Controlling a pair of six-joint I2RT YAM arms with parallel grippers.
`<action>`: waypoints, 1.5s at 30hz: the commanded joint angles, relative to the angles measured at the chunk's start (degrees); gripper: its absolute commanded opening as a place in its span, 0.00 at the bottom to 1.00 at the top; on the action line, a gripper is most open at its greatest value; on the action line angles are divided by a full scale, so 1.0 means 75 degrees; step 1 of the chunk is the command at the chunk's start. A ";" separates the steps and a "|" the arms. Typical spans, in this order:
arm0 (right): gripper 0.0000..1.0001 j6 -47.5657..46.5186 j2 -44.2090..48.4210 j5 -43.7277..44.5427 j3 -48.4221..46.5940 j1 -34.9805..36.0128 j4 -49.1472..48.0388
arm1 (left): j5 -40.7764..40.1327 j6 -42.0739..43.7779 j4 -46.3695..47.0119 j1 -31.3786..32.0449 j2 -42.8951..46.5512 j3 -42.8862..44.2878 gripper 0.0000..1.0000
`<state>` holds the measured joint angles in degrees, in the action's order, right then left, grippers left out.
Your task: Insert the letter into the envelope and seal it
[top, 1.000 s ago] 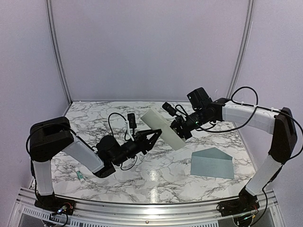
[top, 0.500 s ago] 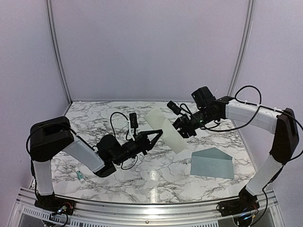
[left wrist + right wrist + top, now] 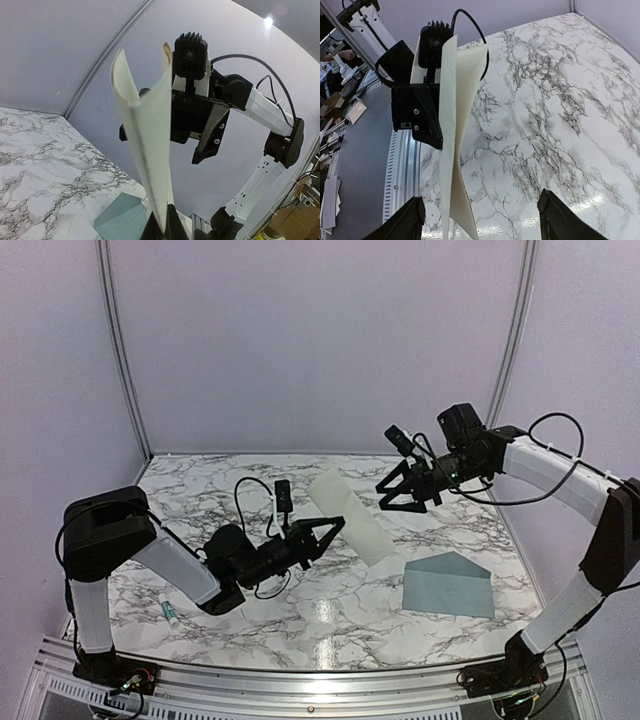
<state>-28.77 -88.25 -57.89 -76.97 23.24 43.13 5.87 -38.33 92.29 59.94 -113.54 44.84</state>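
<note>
Overhead, the table shows as a glossy slab of white marble with grey-black veining, bright with reflected light near its front edge, walled in by plain pale panels. The letter is a matte cream sheet folded into a long rectangle and held up off the marble at a slant. Seen edge-on from the left wrist, the letter has two leaves that meet at the bottom and spread apart towards the top in a narrow V, with the outer leaf bowing slightly. The left gripper is black, with tapering triangular fingers. Its jaws are pressed together on the letter's edge, so the paper rises straight out of the pinched tips at the bottom of the left wrist view. The right gripper has the same black angular build and hangs in the air to the right of the letter, with a visible gap between them in the top view. Its jaws stand wide apart with nothing between them and touch nothing. From the right wrist, its two dark fingers sit at the lower corners of the view, and the letter stands out ahead of them. The envelope is flat, muted blue-grey paper lying on the marble in the near right part of the table. Its triangular flap is open and points towards the far wall, and it lies well apart from the letter and both grippers. A small white and green tube lies near the left arm's base.
</note>
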 commanded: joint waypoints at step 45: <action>0.49 -0.2397 0.0738 0.4990 0.1654 -0.1485 0.1343 | 0.0181 0.0175 -0.0359 0.0047 0.0851 -0.0343 0.00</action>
<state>-43.29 -85.49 -40.23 -71.66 13.89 55.88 7.81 -36.69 90.72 60.01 -110.19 44.03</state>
